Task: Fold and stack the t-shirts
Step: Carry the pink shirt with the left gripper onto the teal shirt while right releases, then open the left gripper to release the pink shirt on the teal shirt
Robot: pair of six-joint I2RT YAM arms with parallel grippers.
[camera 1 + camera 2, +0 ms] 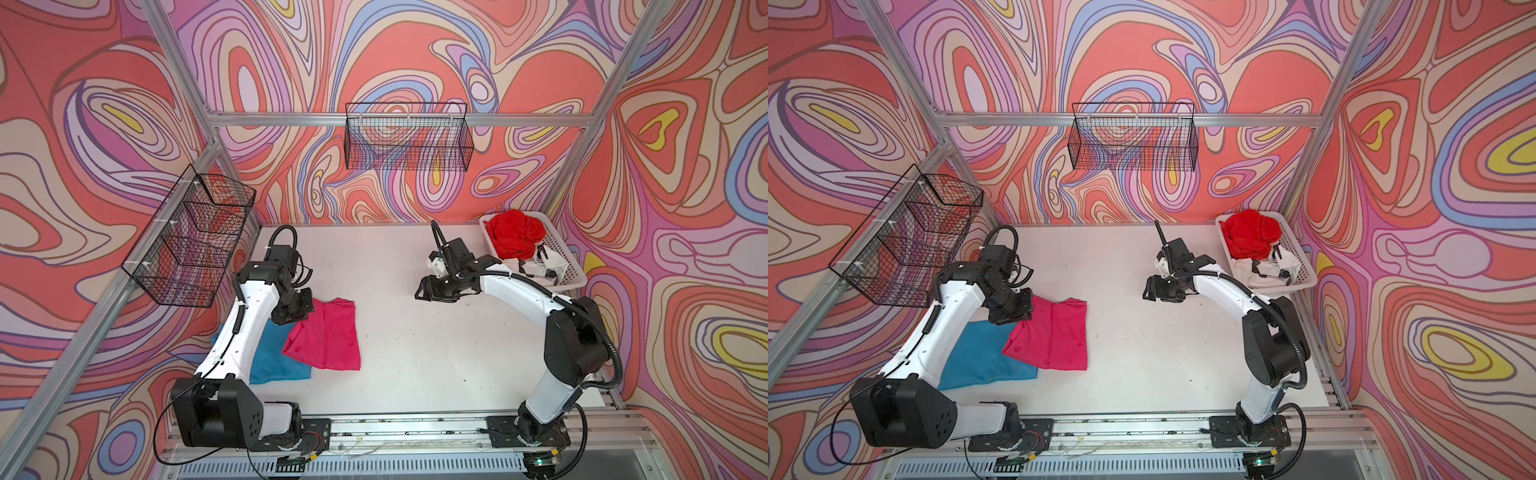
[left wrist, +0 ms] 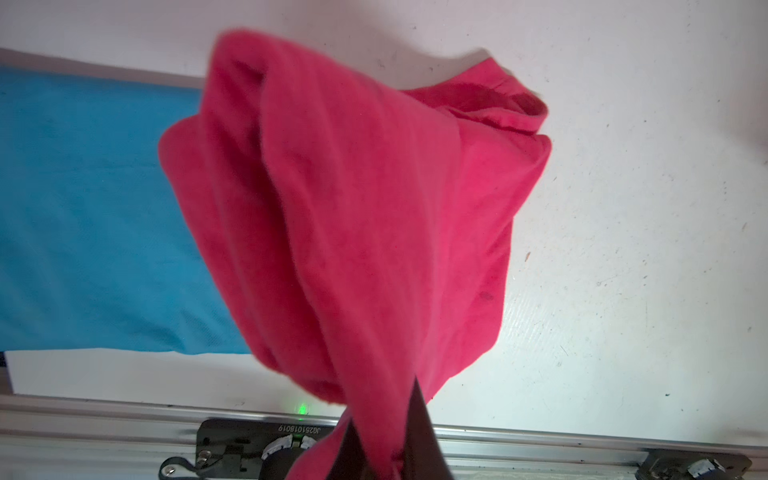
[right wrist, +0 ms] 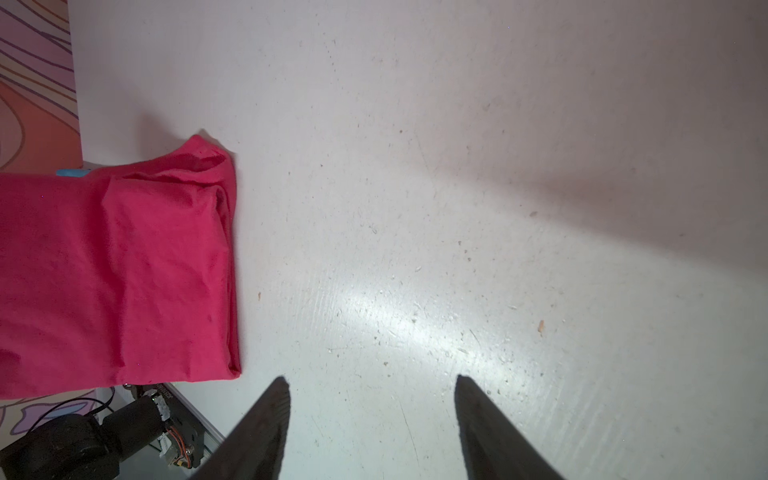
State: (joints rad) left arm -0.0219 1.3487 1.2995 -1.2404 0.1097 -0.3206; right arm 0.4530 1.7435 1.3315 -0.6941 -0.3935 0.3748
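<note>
The magenta-pink t-shirt [image 1: 332,336] [image 1: 1059,336] lies folded on the white table, its left part lifted over the teal-blue t-shirt [image 1: 276,353] [image 1: 984,357]. My left gripper [image 1: 291,316] [image 2: 384,415] is shut on a bunched corner of the pink cloth [image 2: 353,208], which hangs above the flat teal shirt [image 2: 91,208]. My right gripper [image 1: 422,289] [image 1: 1148,289] [image 3: 372,380] stands open over bare table, to the right of the pink shirt [image 3: 116,282]. A bright red t-shirt [image 1: 515,239] and a white one with black marks [image 1: 540,266] lie crumpled in a basket.
The white plastic basket [image 1: 569,266] [image 1: 1304,266] sits at the table's back right corner. Black wire baskets hang on the back wall [image 1: 409,141] and the left wall [image 1: 195,237]. An aluminium rail [image 1: 415,428] with both arm bases runs along the front edge.
</note>
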